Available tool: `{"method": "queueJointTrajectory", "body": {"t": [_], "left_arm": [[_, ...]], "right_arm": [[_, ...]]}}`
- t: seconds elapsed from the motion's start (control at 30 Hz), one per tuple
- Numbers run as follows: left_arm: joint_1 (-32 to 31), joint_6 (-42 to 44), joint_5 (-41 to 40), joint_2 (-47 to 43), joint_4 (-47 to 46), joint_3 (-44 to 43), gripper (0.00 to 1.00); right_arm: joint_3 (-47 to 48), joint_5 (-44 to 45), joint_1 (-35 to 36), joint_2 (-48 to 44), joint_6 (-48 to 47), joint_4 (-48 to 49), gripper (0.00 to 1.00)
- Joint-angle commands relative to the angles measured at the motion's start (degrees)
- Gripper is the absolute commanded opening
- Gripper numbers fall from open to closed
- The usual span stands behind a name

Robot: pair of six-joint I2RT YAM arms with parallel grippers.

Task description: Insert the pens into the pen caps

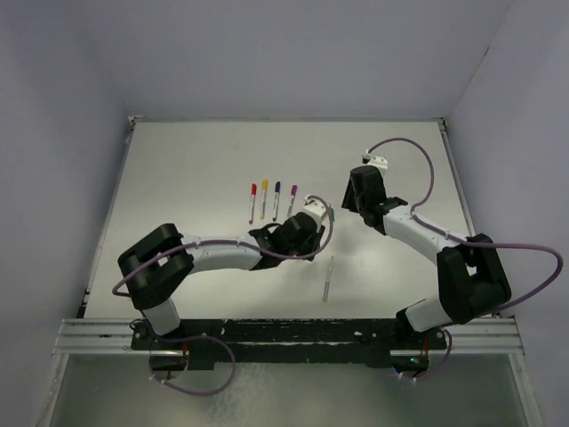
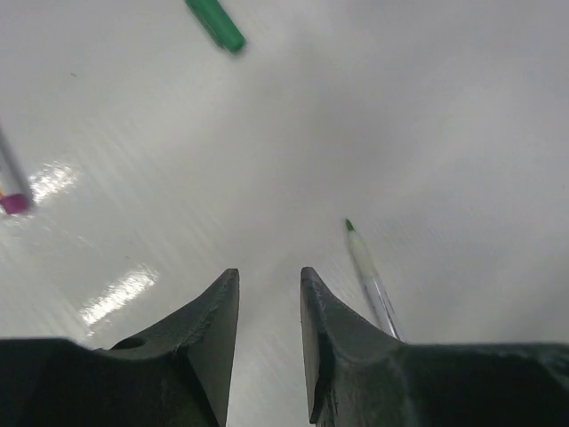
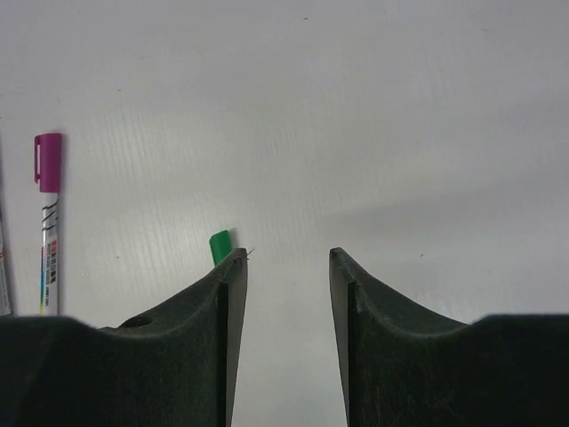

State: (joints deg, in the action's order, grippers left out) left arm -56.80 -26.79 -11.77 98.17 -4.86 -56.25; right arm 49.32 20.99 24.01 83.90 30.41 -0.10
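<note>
Near the middle of the table (image 1: 178, 178), a row of 4 pens with caps on, side by side and close together, caps toward the far wall: red-capped pen (image 1: 253, 203), yellow-capped pen (image 1: 264, 197), blue-capped pen (image 1: 276, 199), purple-capped pen (image 1: 292, 200). Closer to the arm bases and well apart from that row, 1 uncapped pen (image 1: 327, 279), flat on the surface, alone.

Left gripper (image 2: 269, 280): reaches in just to the right of the purple-capped pen, over bare tabletop. Shows only a narrow gap between its fingers and grips nothing. From its wrist camera, uncapped pen (image 2: 369, 280) ahead and to the right of the fingers, with its green tip away from the lens. Green cap (image 2: 216, 24) farther ahead, at the top edge of that view.

Right gripper (image 3: 286, 262): faces the left one from the right half of the table, with fingers moderately wide apart and nothing between them. Green cap (image 3: 220, 246) just beyond the tip of the finger on the left of that view, partly hidden behind it and outside the gap; touching or not, cannot tell. Purple-capped pen (image 3: 47, 222) at the far left of the same view, lying flat.
</note>
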Motion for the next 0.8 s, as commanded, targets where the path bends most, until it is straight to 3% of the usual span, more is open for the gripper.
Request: {"method": "queueJointTrajectory", "body": {"t": [0.0,0.17,0.77], "left_arm": [[-6.0,3.1,-4.6,0.3,0.6,0.2,0.37],[-10.1,3.4,-5.3,1.2,1.4,-1.0,0.41],[-14.8,3.5,-6.1,8.3,3.3,-7.0,0.48]], "right_arm": [[2.5,-2.1,-2.1,1.0,-1.2,0.8,0.44],[1.1,-2.4,-3.3,0.9,-0.7,1.9,0.43],[-3.8,-3.0,-5.3,-0.6,0.8,5.5,0.42]]}}
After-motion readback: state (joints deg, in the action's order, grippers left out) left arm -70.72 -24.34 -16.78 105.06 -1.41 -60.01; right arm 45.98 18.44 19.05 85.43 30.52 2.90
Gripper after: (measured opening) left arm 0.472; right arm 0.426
